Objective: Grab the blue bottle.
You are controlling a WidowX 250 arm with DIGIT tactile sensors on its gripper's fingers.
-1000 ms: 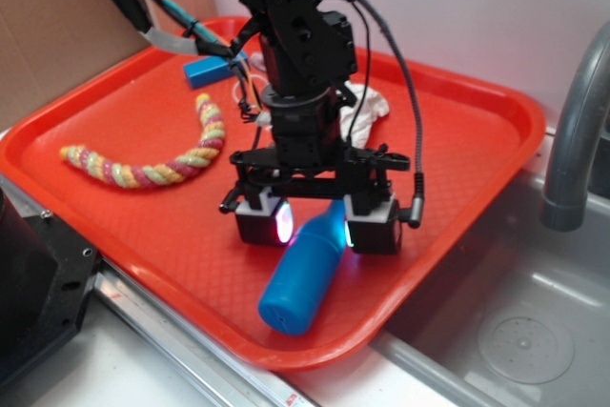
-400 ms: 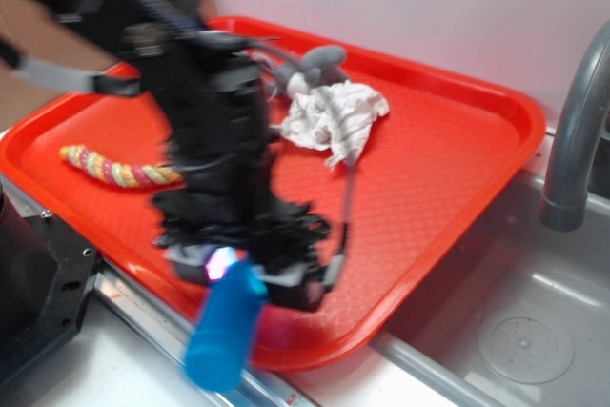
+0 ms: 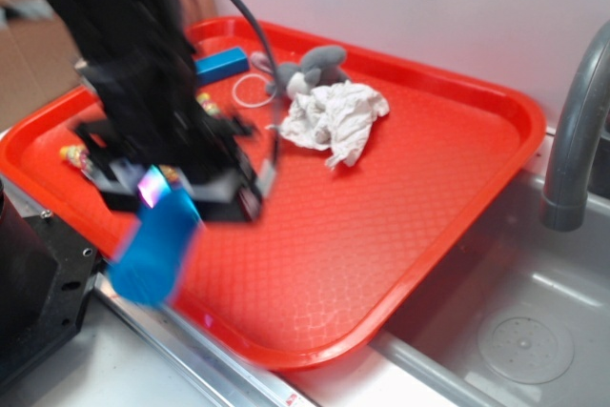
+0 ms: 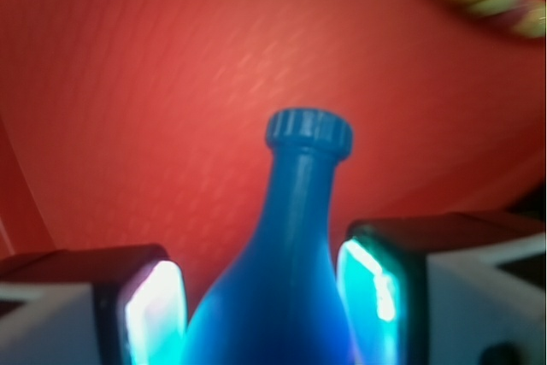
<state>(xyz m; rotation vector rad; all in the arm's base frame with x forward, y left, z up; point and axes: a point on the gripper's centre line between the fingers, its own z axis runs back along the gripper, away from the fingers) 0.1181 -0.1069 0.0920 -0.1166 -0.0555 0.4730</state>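
A red tray (image 3: 457,140) sits on a counter beside a steel sink (image 3: 515,331), with a grey tap (image 3: 577,140) at the right and a pale wall behind. On the tray lie a crumpled white cloth (image 3: 334,121), a grey soft toy (image 3: 315,66), a white ring (image 3: 250,92), a small blue block (image 3: 221,64) and, mostly hidden by the arm, a striped rope (image 3: 71,153).

The gripper (image 3: 167,188) is over the tray's near left edge, blurred. The jaws are clenched on the bottle (image 3: 152,245): the wrist view shows the bottle (image 4: 286,279) between the two lit pads (image 4: 154,309), each pressed against its shoulder, the capped neck pointing away over the tray floor (image 4: 171,83). In the exterior view the bottle hangs below the gripper with its base toward the camera. It appears to be off the tray surface, though the blur makes it hard to say whether any part touches.

As a judgement, the grab is essentially done: the bottle is held and seemingly lifted. What may remain is only to bring it to a steady stop. The hold sits on the tapering shoulder, so a slip is possible if the arm swings hard.
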